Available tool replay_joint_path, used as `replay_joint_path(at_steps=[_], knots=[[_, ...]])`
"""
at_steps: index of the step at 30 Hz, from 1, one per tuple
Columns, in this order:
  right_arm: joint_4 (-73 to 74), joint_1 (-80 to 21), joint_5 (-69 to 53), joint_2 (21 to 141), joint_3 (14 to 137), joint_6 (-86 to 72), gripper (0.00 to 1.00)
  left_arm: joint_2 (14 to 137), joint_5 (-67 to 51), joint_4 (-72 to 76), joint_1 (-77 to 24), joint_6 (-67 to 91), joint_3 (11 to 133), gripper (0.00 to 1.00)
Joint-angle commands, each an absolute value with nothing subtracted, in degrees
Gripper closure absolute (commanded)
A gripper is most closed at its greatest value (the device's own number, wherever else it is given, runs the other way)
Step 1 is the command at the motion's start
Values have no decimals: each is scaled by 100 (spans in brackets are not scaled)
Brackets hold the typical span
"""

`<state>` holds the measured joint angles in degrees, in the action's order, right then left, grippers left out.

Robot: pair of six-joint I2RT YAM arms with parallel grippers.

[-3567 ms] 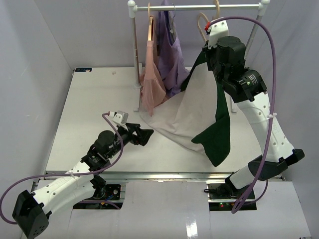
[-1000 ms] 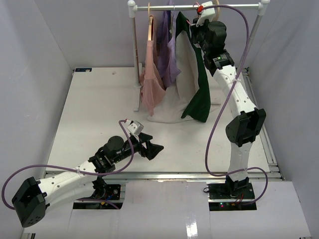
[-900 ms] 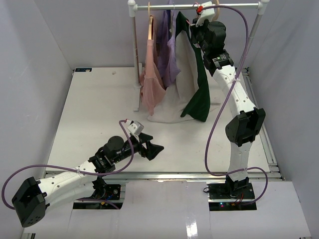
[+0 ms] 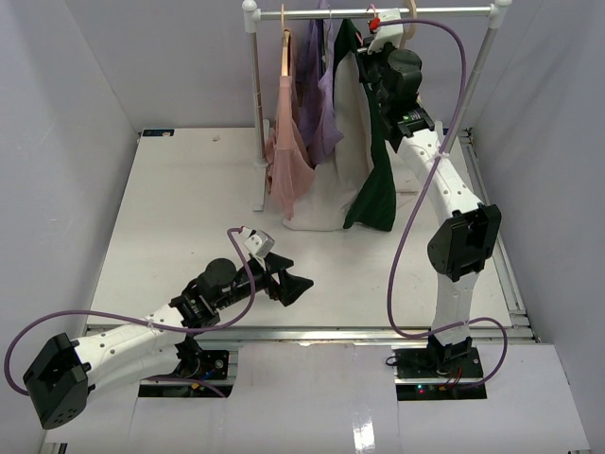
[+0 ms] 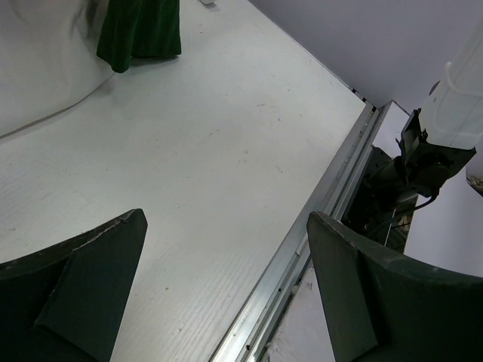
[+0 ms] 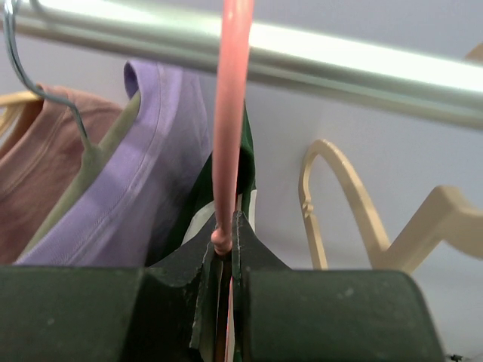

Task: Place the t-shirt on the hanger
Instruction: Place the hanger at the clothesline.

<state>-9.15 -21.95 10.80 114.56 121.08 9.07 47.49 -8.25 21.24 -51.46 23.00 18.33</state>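
Pale grey walls close in the white tabletop [image 4: 180,199] on three sides, and a metal clothes rail [image 4: 444,12] spans the far end on white posts. Along the rail, from left to right, hang a dusty-pink garment [image 4: 286,161], a lilac garment [image 4: 319,104] and the t-shirt [image 4: 352,142]. They are packed close, and the lilac cloth touches the t-shirt's cream front. A beige wooden hanger [image 6: 343,204] hangs bare just to the right, beside the right wrist.

The right fingers [image 6: 260,264] are pressed together on the thin pink hanger [image 6: 230,105]. Its stem rises straight from the pinch, crosses the rail and leaves the top of the wrist view, so whether it is hooked over cannot be told. A dark green edge of the t-shirt shows just behind the stem. The right arm stretches high from its base, with its purple cable [image 4: 406,236] looping beside it.

The t-shirt hangs with its long axis vertical, and its dark green side panel [image 4: 376,194] is on the right arm's side. Its cream hem lies folded on the tabletop below the rail.

The left fingers [image 5: 362,294] are spread wide and hold nothing. They sit low over the tabletop near the front edge, pointing right towards the metal edge strip [image 5: 317,219]. Open tabletop lies between them and the hem.
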Motion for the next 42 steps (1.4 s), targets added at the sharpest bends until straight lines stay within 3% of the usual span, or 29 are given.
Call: replay_joint_path(at_steps=[1, 8, 33, 40, 42], knots=[[-1946, -2219, 1304, 11131, 12390, 1005, 92, 4733, -928, 2244, -5186, 2325, 1855, 2], [-1625, -2232, 1352, 11582, 13191, 1105, 92, 4774, -923, 2235, -5194, 2320, 1867, 2], [-1420, -2159, 1387, 12158, 13059, 747, 92, 4690, -1063, 2364, -5235, 2417, 1816, 2], [-1165, -2170, 1182, 11541, 12774, 705, 49, 4743, -945, 2331, -5231, 2350, 1819, 2], [-1084, -2171, 1124, 11191, 12582, 673, 42, 4776, -873, 2292, -5237, 2302, 1842, 2]])
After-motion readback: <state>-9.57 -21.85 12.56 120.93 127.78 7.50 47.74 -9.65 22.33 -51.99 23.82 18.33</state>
